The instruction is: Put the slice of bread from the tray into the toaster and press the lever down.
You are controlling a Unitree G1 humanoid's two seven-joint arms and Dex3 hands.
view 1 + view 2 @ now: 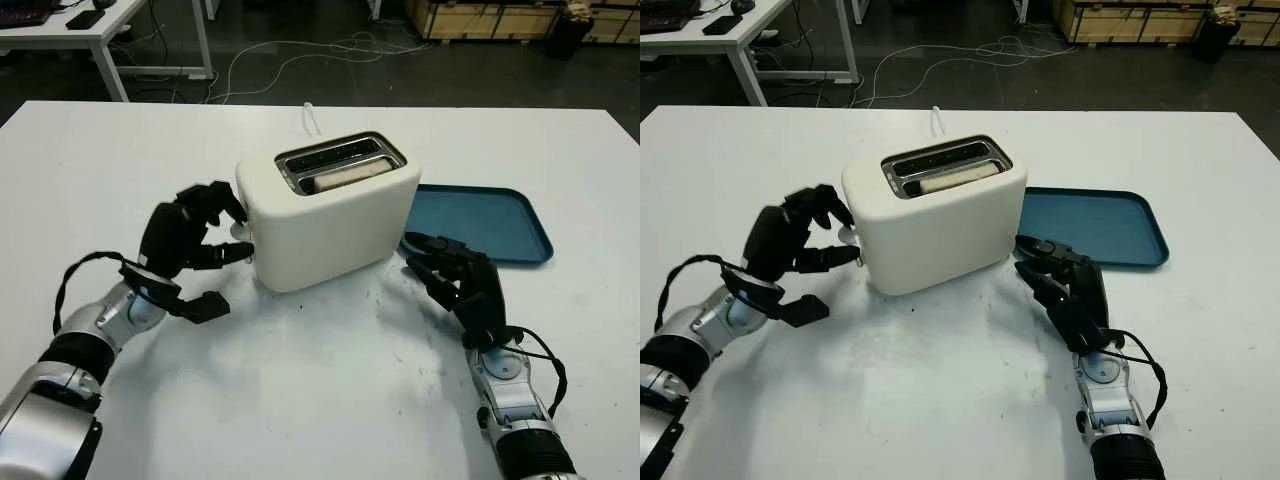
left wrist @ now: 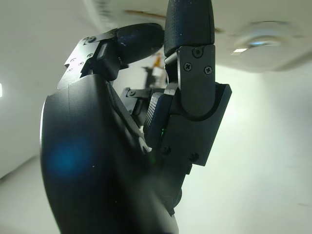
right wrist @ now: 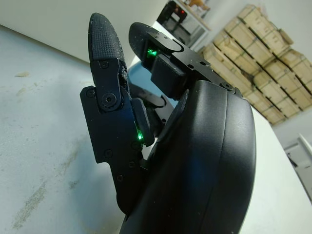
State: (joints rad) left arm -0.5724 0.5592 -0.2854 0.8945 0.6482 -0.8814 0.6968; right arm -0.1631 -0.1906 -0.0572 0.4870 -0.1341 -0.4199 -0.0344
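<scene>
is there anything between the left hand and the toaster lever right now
Nothing visible. The left hand is at the end of the toaster that carries the lever, its fingers right around the knob, with no object between. The bread already sits in a slot.

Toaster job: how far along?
Done: the bread sits in the toaster slot and the blue tray is bare. In hand: the left hand is at the toaster's lever end, fingers curled. Lever state unclear. The right hand is open beside the tray.

Left hand [image 2: 146, 146] against toaster [image 2: 253, 29]
</scene>
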